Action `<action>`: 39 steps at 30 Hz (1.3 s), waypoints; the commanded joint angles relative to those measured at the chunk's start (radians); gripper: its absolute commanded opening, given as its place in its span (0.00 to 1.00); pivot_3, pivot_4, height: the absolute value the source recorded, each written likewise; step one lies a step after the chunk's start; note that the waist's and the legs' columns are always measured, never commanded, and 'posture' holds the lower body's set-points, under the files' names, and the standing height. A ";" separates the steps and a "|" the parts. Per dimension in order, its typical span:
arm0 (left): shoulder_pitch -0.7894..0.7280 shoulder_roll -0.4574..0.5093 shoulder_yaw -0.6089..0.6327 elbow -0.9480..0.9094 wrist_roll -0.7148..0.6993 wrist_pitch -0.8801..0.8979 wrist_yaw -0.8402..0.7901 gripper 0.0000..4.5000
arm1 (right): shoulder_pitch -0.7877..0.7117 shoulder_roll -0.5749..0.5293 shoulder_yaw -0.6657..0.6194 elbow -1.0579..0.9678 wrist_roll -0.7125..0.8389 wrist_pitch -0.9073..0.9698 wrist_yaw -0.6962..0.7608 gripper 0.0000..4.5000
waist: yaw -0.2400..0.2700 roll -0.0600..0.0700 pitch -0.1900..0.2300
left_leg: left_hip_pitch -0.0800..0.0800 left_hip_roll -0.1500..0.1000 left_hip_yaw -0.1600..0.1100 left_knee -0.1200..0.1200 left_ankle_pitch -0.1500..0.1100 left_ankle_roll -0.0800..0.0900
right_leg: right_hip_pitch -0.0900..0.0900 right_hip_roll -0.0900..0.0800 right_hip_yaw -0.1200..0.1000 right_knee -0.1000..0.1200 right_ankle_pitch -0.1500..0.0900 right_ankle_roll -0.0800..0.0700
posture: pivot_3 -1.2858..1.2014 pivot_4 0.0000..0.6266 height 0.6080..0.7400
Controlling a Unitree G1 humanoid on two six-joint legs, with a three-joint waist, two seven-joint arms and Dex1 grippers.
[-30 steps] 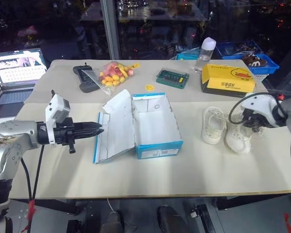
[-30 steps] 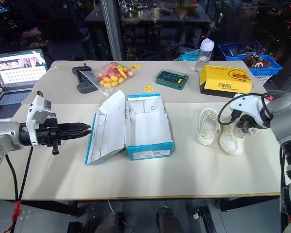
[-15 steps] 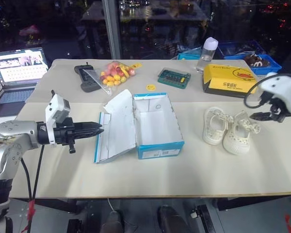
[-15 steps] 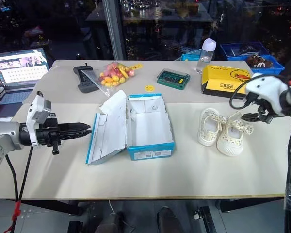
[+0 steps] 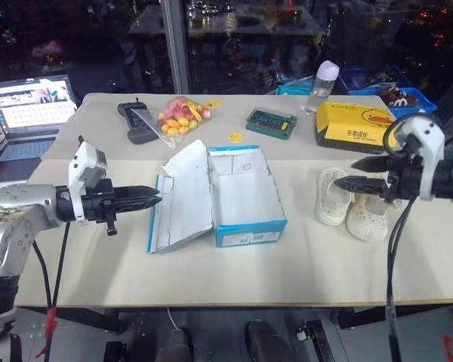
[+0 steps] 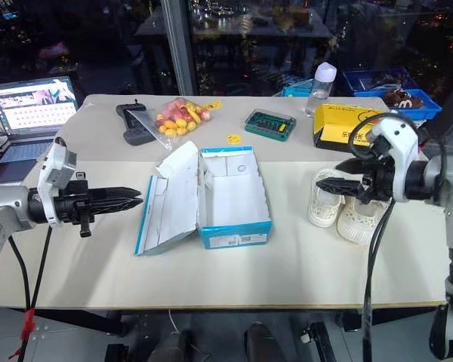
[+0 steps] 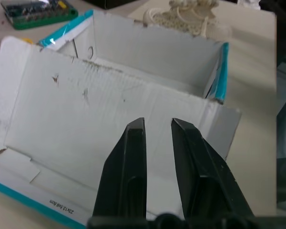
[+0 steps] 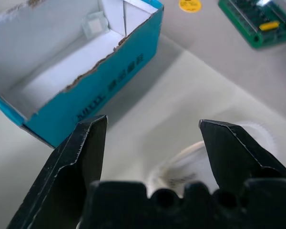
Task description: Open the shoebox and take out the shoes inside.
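The shoebox [image 5: 238, 196] is lying open near the middle of the worktop [image 5: 287, 264], its white inside showing empty and its hinged lid [image 5: 183, 197] leaning out toward the robot's left. The shoes [image 5: 351, 202] are standing side by side on the worktop to the right of the shoebox, apart from it, with their toes pointing toward the near edge. The left end effector [image 5: 152, 199] is hovering just left of the lid's edge, pointing toward it; its two black fingers [image 7: 128, 176] are lying nearly together with a narrow gap between them and are holding nothing. The right end effector [image 5: 356, 173] is hanging over the shoes and pointing toward the shoebox, its fingers [image 8: 81, 157] spreading wide apart and gripping nothing; it is not touching the shoes. Behind the shoes a yellow box [image 5: 356, 124] with a duck logo is sitting at the far right, with a clear bottle [image 5: 322, 84] just behind it. A green tray [image 5: 271, 121], a bag of coloured sweets [image 5: 178, 115] and a dark handset [image 5: 136, 121] are lying along the far side, and a laptop [image 5: 30, 113] is standing open at the far left.
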 commanded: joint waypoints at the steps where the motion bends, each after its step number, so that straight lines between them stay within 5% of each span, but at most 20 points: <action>1: 0.018 0.012 0.071 -0.045 -0.030 0.011 0.021 0.20 | 0.041 0.035 -0.079 -0.081 0.044 0.066 -0.105 0.82 | 0.000 0.000 0.000 | 0.000 0.000 0.000 0.001 0.000 0.000 | 0.000 0.000 0.000 0.000 0.000 0.000 | 0.52 0.24 1.00; 8: 0.115 -0.074 0.208 -0.045 -0.032 0.018 0.210 0.20 | 0.153 0.174 -0.161 -0.160 0.069 0.103 -0.319 0.82 | -0.003 0.000 0.000 | 0.004 0.000 0.000 0.004 0.000 0.000 | 0.005 0.000 0.000 0.000 -0.003 -0.005 | 0.52 0.24 1.00; 14: 0.130 -0.343 0.285 -0.019 0.178 -0.078 0.736 0.20 | 0.187 0.299 -0.168 -0.217 0.034 0.022 -0.508 0.82 | -0.001 -0.003 -0.002 | 0.007 0.000 0.000 0.004 0.000 0.000 | 0.009 0.000 0.000 -0.001 -0.002 -0.003 | 0.52 0.24 1.00; 21: 0.195 -0.549 0.396 0.023 0.302 -0.221 1.050 0.20 | 0.335 0.414 -0.158 -0.254 -0.064 -0.159 -0.701 0.82 | 0.006 -0.010 -0.006 | 0.006 0.000 -0.001 0.003 -0.001 0.000 | 0.009 0.000 0.000 -0.004 0.002 0.003 | 0.52 0.24 1.00; 26: 0.263 -0.576 0.389 0.072 0.362 -0.330 1.071 0.20 | 0.467 0.451 -0.128 -0.267 -0.160 -0.326 -0.787 0.82 | 0.008 -0.011 -0.006 | 0.006 0.000 0.000 0.003 -0.001 0.000 | 0.009 0.000 0.001 -0.004 0.002 0.003 | 0.52 0.24 1.00; 39: 0.230 -0.586 0.326 0.152 0.346 -0.409 1.022 0.20 | 0.511 0.459 -0.127 -0.208 -0.167 -0.434 -0.824 0.82 | 0.022 -0.014 -0.009 | 0.009 0.000 0.000 0.003 -0.004 -0.005 | 0.019 -0.001 0.000 -0.017 0.000 -0.005 | 0.52 0.24 1.00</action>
